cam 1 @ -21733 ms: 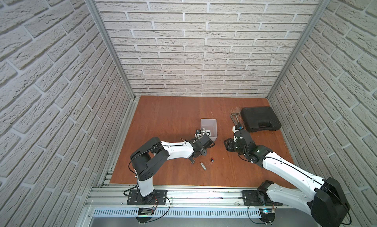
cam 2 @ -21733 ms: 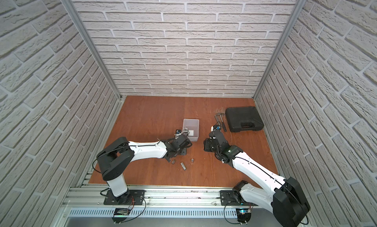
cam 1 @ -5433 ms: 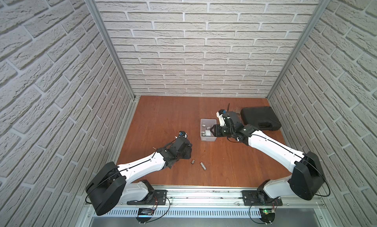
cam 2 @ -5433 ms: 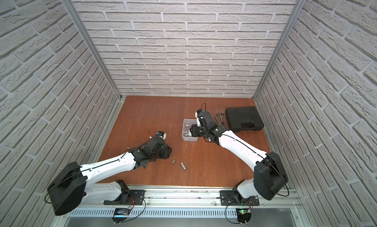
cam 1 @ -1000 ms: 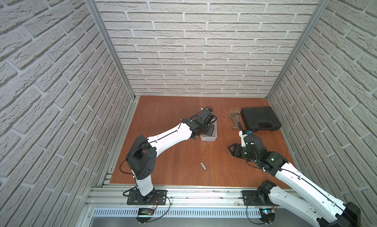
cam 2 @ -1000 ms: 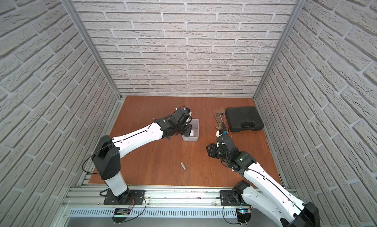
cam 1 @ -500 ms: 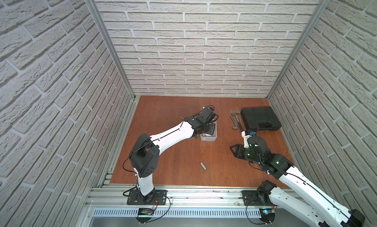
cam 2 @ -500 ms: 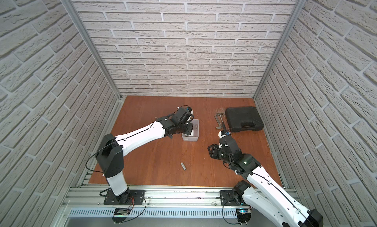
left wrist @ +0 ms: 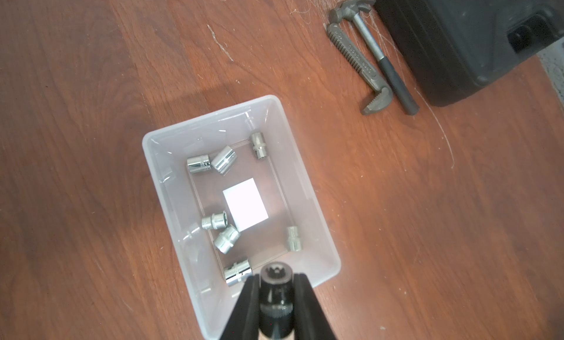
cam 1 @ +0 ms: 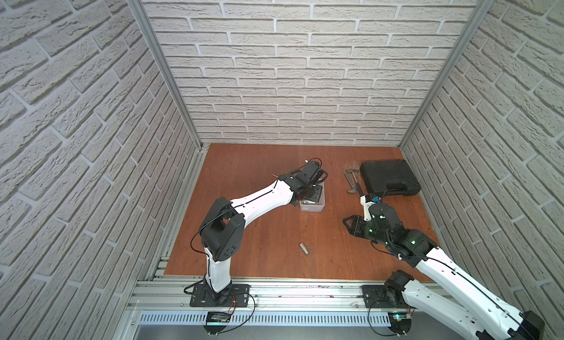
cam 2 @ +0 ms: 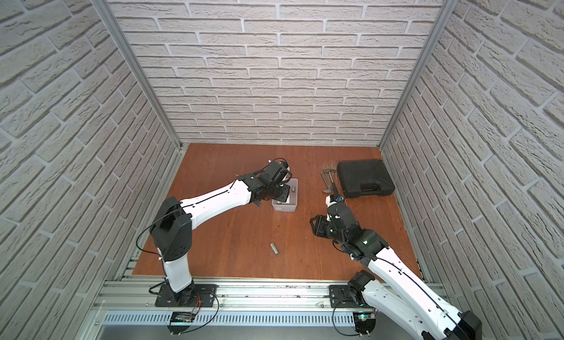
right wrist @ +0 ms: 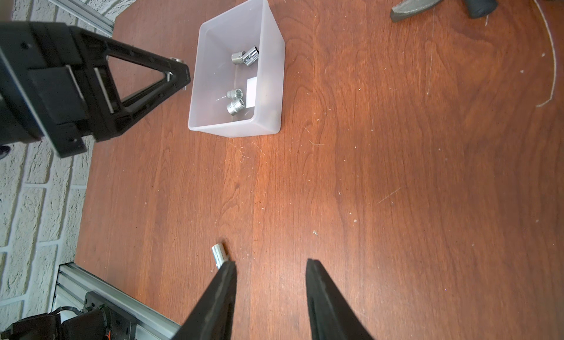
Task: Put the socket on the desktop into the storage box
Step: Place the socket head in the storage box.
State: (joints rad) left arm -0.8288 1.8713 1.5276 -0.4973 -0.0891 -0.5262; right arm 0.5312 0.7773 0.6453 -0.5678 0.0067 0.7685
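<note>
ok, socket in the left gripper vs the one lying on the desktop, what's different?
Grip: the held socket is clamped in the left gripper; the loose socket lies untouched.
Place: the held socket hangs over the storage box rim; the loose socket lies on its side on the desktop.
Look: held socket appears dark, loose socket bright silver.
Shared: neither is in the box yet.
</note>
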